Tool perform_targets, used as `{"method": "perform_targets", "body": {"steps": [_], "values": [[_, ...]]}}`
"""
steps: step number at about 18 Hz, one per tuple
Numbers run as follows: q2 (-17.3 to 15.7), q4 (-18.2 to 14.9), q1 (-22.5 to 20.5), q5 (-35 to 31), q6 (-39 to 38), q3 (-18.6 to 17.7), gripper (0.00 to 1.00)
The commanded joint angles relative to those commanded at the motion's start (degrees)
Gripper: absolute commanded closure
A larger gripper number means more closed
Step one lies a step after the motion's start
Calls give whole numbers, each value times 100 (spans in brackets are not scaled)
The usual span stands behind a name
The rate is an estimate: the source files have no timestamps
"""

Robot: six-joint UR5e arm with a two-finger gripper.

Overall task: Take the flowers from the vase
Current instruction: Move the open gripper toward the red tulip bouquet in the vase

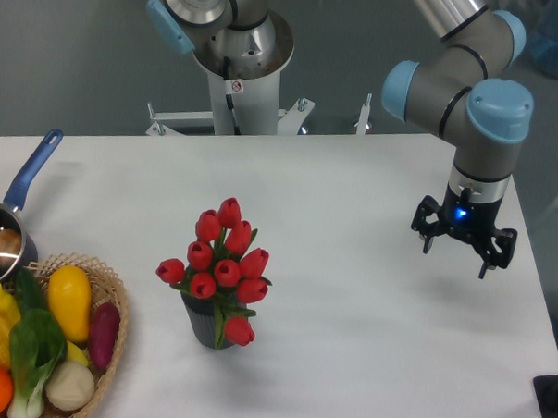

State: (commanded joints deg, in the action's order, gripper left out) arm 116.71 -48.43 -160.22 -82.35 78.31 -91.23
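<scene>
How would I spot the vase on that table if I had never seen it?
Start at the white table and find the bunch of red tulips near its front middle. The vase is the short dark grey ribbed cylinder holding their stems, right of the wicker basket of vegetables.

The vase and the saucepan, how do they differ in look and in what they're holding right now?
The vase is dark grey and has no handle; the saucepan is shiny metal with a long blue handle. The vase holds the flowers, red tulips spreading wider than its mouth, while the saucepan holds something pale brown that I cannot identify. The vase stands near the table's middle; the saucepan sits at the left edge, partly cut off. Both stand upright on the white table.
</scene>
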Motion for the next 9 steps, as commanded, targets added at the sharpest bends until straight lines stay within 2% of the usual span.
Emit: {"method": "perform_targets", "body": {"steps": [2, 5, 8, 9], "values": [[149, 18, 9, 0, 17, 70, 0], [141, 35, 17, 17, 106, 9, 0], [97, 105, 88, 227, 97, -350, 0], [36, 149, 114, 307, 97, -586, 0]]}}
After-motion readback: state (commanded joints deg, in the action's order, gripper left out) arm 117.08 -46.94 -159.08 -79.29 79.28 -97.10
